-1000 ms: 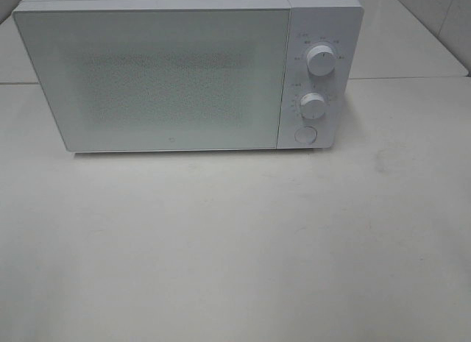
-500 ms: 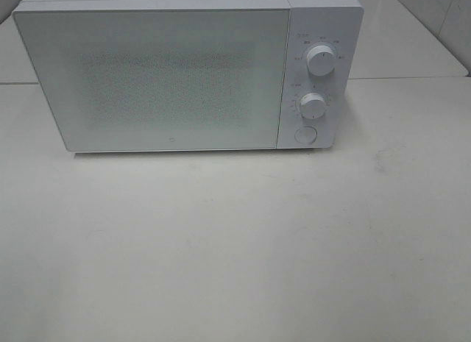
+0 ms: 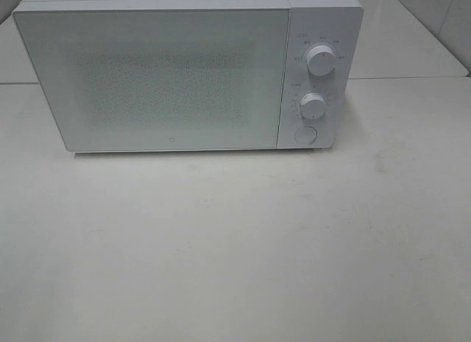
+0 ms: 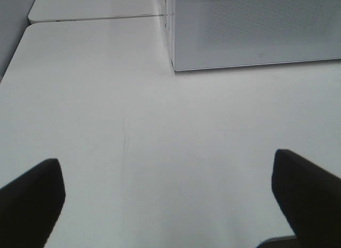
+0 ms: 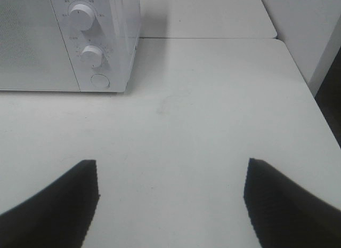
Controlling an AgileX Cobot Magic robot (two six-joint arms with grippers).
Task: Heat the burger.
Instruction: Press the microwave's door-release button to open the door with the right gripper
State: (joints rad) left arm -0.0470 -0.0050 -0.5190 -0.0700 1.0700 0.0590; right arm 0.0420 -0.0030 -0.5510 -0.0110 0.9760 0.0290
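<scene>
The burger is not in view in any frame. A white microwave [image 3: 154, 70] stands at the back of the table with its door shut; it also shows in the left wrist view [image 4: 256, 29] and the right wrist view [image 5: 64, 40]. On its right panel are two round knobs [image 3: 321, 59] and a round button [image 3: 305, 134]. My left gripper [image 4: 168, 200] is open and empty over bare table. My right gripper [image 5: 170, 205] is open and empty, in front of the microwave's right side. Neither arm shows in the exterior high view.
The white table [image 3: 235, 239] runs in front of the microwave. Its left edge [image 4: 16, 56] shows in the left wrist view and its right edge [image 5: 303, 82] in the right wrist view. A second tabletop [image 5: 213, 13] joins behind.
</scene>
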